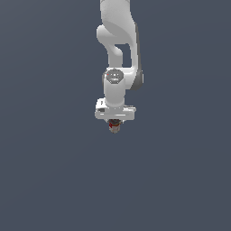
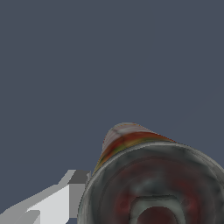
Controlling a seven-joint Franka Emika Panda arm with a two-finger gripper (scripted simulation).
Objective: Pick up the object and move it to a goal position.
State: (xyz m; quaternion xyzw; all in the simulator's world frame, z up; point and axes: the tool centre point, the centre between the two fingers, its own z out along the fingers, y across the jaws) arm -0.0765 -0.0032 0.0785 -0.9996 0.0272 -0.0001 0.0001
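One white robot arm (image 1: 118, 49), one gripper (image 1: 115, 124), and one small can-like object (image 1: 115, 127) with a red patch

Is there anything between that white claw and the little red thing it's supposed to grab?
Nothing visible. The small object sits directly under the claw, apparently between its fingers, and the wrist view shows it right up close.

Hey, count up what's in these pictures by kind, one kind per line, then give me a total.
Robot arms: 1, white
Claws: 1
Cans: 1, red-labelled with a grey rim, sitting at the claw
Total: 3
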